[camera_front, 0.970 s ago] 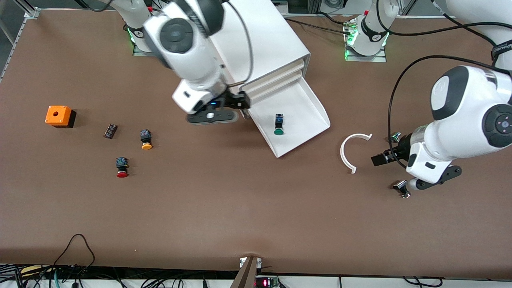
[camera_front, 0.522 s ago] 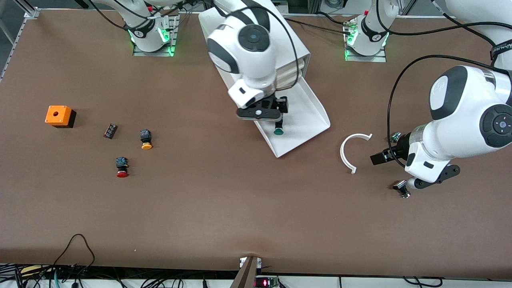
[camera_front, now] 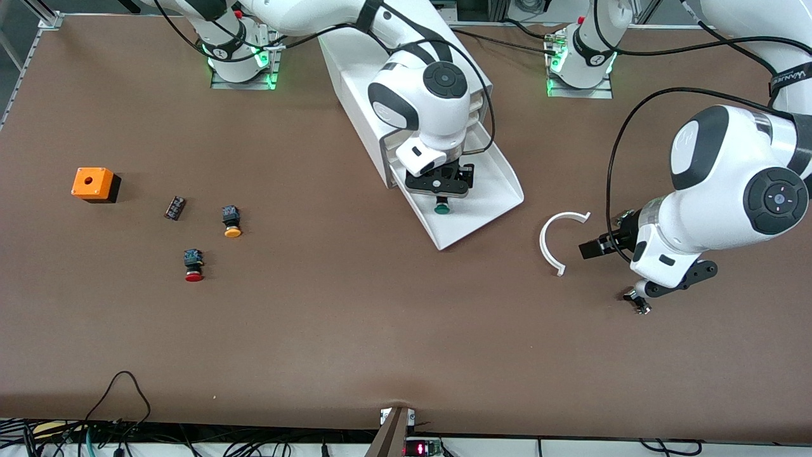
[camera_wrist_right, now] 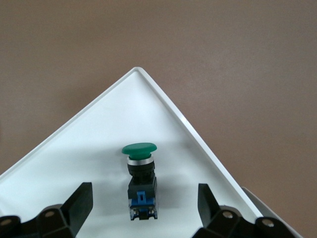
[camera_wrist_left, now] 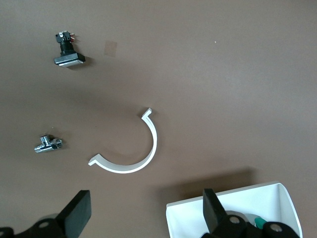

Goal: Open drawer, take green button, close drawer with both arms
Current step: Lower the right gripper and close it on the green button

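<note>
The bottom drawer [camera_front: 488,197] of the white cabinet [camera_front: 406,63] stands pulled out. The green-capped button [camera_front: 442,206] lies on its side in the drawer; it also shows in the right wrist view [camera_wrist_right: 141,181]. My right gripper [camera_front: 442,188] hangs open over the drawer, its fingers [camera_wrist_right: 79,201] still above the button's black-and-blue body, not touching it. My left gripper [camera_front: 590,249] is open and empty, well above the table beside a white curved strip [camera_front: 553,241]. The drawer's corner [camera_wrist_left: 277,206] shows in the left wrist view.
An orange box [camera_front: 94,184], a small dark part [camera_front: 175,207], an orange-capped button [camera_front: 231,221] and a red-capped button [camera_front: 193,264] lie toward the right arm's end. Two small metal parts [camera_wrist_left: 47,144] [camera_wrist_left: 68,49] lie near my left gripper.
My right arm has swung from beside the cabinet to over the open drawer and come down toward the green button. My left gripper has shifted slightly toward the curved strip.
</note>
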Motion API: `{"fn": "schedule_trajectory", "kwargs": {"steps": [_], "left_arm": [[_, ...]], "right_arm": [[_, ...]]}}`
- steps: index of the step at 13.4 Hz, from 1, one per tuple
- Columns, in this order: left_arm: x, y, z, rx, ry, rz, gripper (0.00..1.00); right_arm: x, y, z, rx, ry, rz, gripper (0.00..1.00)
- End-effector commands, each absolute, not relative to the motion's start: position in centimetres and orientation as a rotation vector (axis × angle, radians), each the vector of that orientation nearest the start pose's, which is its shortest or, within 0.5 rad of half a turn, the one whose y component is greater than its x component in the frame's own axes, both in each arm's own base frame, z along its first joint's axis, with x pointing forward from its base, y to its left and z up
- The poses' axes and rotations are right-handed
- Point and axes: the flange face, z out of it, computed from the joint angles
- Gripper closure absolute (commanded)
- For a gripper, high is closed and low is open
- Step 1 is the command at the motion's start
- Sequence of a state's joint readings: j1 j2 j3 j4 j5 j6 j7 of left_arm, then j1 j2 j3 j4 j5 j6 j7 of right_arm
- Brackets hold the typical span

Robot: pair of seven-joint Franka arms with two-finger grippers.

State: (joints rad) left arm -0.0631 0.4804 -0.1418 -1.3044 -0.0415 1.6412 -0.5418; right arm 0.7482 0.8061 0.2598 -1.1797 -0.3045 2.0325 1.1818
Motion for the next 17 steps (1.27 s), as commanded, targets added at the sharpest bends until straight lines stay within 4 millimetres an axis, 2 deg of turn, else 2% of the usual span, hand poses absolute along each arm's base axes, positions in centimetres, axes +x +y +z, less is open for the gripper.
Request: {"fn": "schedule_trajectory", "kwargs": {"steps": [1,5,8,10,12,13,15,17], "left_arm": [[66.8,-12.6,45.9,-3.109,-0.541,0.260,0.01],[66.8,-12.6,45.7,-3.108,-0.541,0.265,0.01],[66.8,-12.6,45.6,-3.106,-0.543,0.269,0.01],[66.8,-12.7,45.7,-3.107,-0.541,0.270,0.01],[66.7,-12.7,45.6,-3.107,-0.541,0.275,0.01],[66.7,-12.7,45.5,-3.105,-0.540,0.276,0.01],[66.7,-12.9,45.5,-3.107,-0.536,0.278,0.01],[66.7,-12.8,45.5,-3.107,-0.539,0.275,0.01]], "right_arm": [[46.4,61.7,30.7,-3.112,0.218,-0.227,0.06],[45.8,62.2,28.2,-3.130,0.199,-0.213,0.08],[45.3,62.5,26.3,-3.150,0.179,-0.239,0.23],[45.1,62.7,26.0,-3.149,0.170,-0.243,0.47],[45.2,62.7,26.2,-3.149,0.158,-0.245,0.85],[45.7,62.3,26.8,-3.151,0.156,-0.250,1.00],[46.8,61.3,28.9,-3.152,0.165,-0.252,1.00],[49.4,58.6,34.8,-3.130,0.155,-0.222,1.00]]}}
